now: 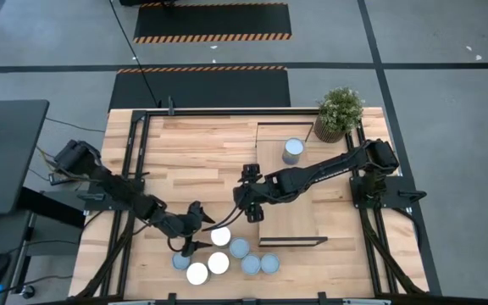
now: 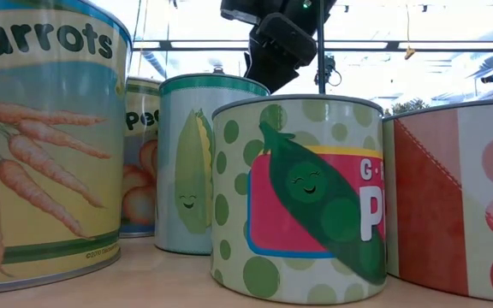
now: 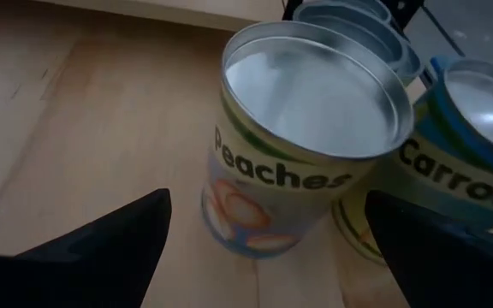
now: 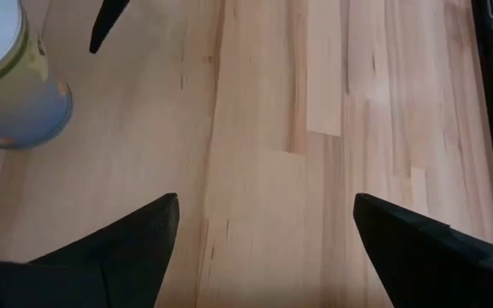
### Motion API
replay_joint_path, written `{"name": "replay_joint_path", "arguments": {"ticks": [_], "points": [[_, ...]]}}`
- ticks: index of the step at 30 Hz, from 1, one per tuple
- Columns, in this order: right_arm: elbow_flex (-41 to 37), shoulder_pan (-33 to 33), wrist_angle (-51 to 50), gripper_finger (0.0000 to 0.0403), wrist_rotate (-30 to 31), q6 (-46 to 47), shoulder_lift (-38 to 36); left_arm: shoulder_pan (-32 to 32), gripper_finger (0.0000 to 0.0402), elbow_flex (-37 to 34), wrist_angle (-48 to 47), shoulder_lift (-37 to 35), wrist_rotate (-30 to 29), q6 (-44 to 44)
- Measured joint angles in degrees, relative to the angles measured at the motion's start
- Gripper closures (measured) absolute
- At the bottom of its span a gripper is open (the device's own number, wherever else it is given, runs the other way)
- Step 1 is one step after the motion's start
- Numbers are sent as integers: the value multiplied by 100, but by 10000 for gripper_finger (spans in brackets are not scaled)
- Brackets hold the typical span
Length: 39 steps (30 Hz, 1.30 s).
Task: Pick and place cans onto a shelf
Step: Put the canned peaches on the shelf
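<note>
Several cans stand upright in a cluster near the table's front edge [image 1: 227,254], and close up in the low view [image 2: 306,197]. One more can [image 1: 293,151] stands on the far end of the light-wood shelf [image 1: 299,207]. My left gripper [image 1: 202,229] is open at the cluster's left. Its fingers stand just short of the Peaches can [image 3: 302,137] without touching it. My right gripper [image 1: 242,205] is open and empty above bare table just left of the shelf, and its wrist view [image 4: 265,201] shows wood between the fingers.
A potted green plant [image 1: 339,114] stands at the shelf's far right corner. A Carrots can [image 3: 460,145] stands close beside the Peaches can. Dark frame rails [image 1: 134,161] run along the table's left and right sides. Bare planks lie at the far left.
</note>
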Motion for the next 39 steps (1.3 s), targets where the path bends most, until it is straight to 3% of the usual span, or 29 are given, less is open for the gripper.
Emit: {"name": "replay_joint_path", "arguments": {"ticks": [12,17,23,31,39], "points": [[0,-34,61,44,-289,-4,0,106,5,0,631,498,-1252,-58],[0,-148,82,44,-763,70,17,262,5,0,648,504,-1240,-69],[0,-175,-279,44,-904,72,20,243,5,0,749,502,-463,134],[-461,-177,199,44,-1519,76,28,328,5,0,905,502,-1170,413],[-872,-179,844,44,-1867,98,31,521,5,0,932,541,-1252,302]]}}
